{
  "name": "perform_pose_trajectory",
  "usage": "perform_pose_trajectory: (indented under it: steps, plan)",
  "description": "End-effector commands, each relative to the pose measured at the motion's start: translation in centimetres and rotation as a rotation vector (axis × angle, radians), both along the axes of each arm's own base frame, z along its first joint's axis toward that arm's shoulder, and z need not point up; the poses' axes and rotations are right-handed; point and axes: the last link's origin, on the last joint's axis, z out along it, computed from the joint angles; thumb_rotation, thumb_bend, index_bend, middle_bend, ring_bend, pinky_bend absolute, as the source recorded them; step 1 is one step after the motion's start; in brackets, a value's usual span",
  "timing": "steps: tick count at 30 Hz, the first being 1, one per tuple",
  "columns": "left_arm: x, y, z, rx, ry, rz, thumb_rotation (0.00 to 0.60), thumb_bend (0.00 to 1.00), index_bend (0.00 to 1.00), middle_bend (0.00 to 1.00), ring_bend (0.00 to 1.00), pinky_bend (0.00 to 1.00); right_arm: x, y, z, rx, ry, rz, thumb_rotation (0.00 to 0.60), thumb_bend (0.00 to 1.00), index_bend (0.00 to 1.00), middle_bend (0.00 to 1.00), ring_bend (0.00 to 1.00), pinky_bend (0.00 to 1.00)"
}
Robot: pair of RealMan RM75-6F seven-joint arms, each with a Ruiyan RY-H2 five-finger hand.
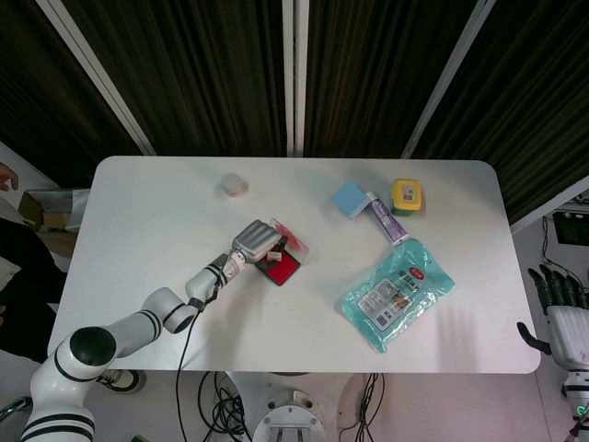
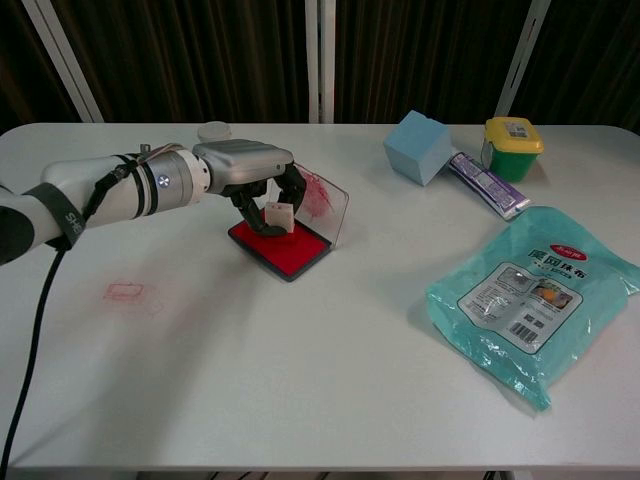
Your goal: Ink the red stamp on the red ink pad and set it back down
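My left hand [image 2: 252,170] [image 1: 256,242] grips a small pale stamp [image 2: 275,216] between thumb and fingers. The stamp's lower end sits right at the red ink pad [image 2: 285,249] [image 1: 282,268], which lies open with its clear, ink-smeared lid [image 2: 322,201] standing up behind. Whether the stamp face touches the ink I cannot tell. In the head view the stamp is mostly hidden under the hand. My right hand [image 1: 556,295] hangs off the table at the far right edge of the head view, fingers apart, holding nothing.
A faint red stamp print [image 2: 125,292] marks the table at front left. A small round container stands at the back. To the right are a blue box [image 2: 419,146], a purple tube [image 2: 486,185], a yellow-lidded green jar [image 2: 512,146] and a teal packet [image 2: 532,296].
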Motion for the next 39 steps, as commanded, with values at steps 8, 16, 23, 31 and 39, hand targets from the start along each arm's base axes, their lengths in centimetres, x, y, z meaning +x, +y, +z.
perform_pose_trajectory:
  steps: [8,16,23,31,39]
  plan:
    - [0.2,0.5,5.2,0.012,-0.056,-0.009,0.6,0.41,0.6,0.59,1.0,0.99,-0.1,-0.4,-0.4,0.012,-0.003,-0.003,0.6,0.19,0.0,0.0,0.0,0.0]
    - [-4.3,-4.2,11.7,0.054,-0.057,-0.034,0.6,0.41,0.6,0.59,1.0,0.99,0.0,-0.6,-0.1,0.0,-0.018,0.017,0.6,0.19,0.0,0.0,0.0,0.0]
    - [-10.5,-8.5,12.4,0.054,-0.009,0.035,0.6,0.42,0.6,0.59,1.0,0.99,0.2,-0.6,0.3,-0.009,-0.015,0.026,0.6,0.19,0.0,0.0,0.0,0.0]
    - [-13.1,-9.8,10.6,0.035,-0.032,0.073,0.6,0.42,0.6,0.6,1.0,0.99,0.5,-0.3,0.2,-0.008,-0.006,0.029,0.6,0.19,0.0,0.0,0.0,0.0]
    - [-13.7,-9.4,9.2,0.008,-0.022,0.085,0.6,0.42,0.6,0.6,1.0,0.99,0.6,-0.4,0.3,-0.017,0.003,0.024,0.6,0.19,0.0,0.0,0.0,0.0]
